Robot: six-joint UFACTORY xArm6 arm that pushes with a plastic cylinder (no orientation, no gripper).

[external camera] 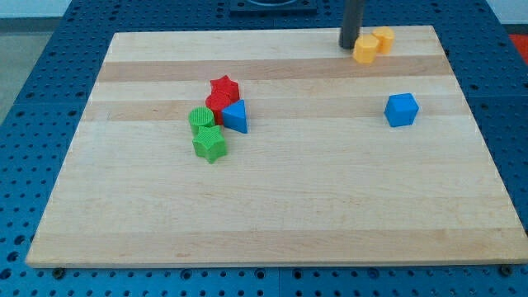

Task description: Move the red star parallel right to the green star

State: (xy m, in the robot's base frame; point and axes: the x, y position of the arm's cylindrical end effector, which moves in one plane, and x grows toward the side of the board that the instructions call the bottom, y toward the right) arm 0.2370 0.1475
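A pale wooden tabletop [272, 214] lay on a blue perforated bench [49, 99]. Left of centre, the green star [209, 143] touched a green cylinder [200, 120]; the red star [223, 87] sat above them, beside a red cylinder [217, 103] and blue triangle [236, 116]. Right, a blue cube [402, 109]. My tip [350, 44] touched two yellow blocks [373, 43]; no gripper.

body: straight rod | colour: dark grey, near black | surface: smooth, plain | shape: round, even width | my tip [349, 45]: blunt, flat end
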